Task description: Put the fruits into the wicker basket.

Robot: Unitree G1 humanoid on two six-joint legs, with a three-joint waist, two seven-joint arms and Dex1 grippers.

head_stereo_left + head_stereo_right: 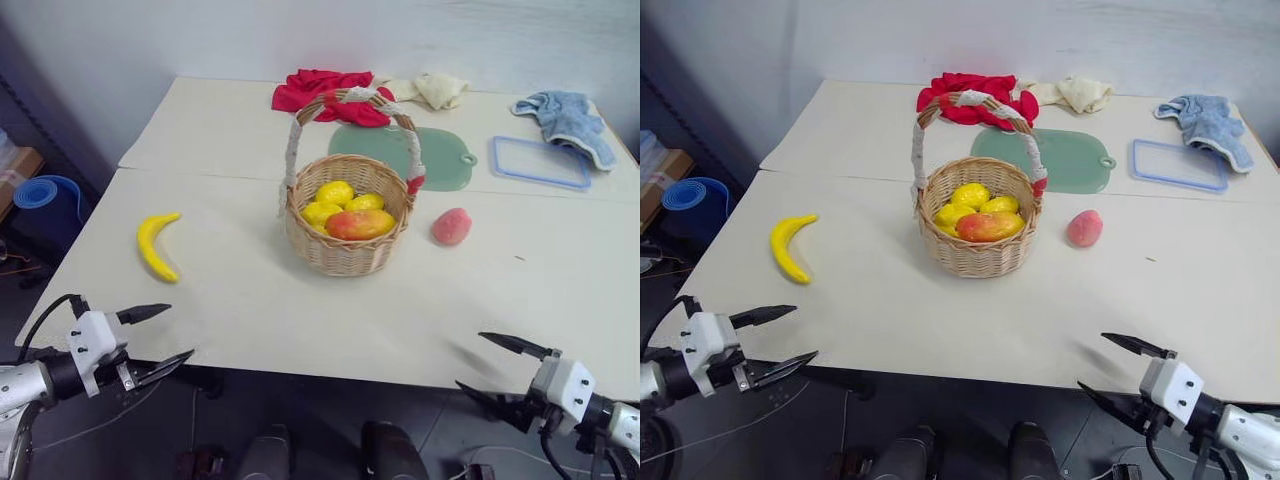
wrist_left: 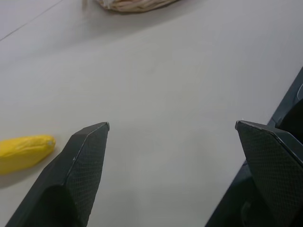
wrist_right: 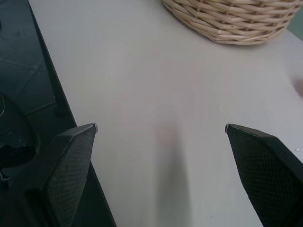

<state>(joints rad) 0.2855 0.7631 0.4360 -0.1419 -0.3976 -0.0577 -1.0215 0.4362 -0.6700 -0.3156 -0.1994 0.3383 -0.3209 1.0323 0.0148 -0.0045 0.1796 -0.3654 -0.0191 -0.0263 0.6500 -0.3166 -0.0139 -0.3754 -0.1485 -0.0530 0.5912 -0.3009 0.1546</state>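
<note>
Yellow and curved, the banana (image 1: pixel 157 245) lies on the pale worktop (image 1: pixel 300 310) left of the round tan wicker basket (image 1: pixel 348 225), and the small pink-red peach-like fruit (image 1: pixel 451 226) lies right of it. So neither is in yet. Both the left hand (image 1: pixel 158 340) and the right hand (image 1: pixel 495 370) are spread and empty near the front edge. The left wrist view adds the banana's tip, near that hand.

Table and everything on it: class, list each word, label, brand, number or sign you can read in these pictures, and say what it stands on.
None: no readable text in any view.
The wicker basket, the banana, the peach-like fruit, the green cutting board, the blue-rimmed tray and the cloths carry no lettering.
The table is plain.
</note>
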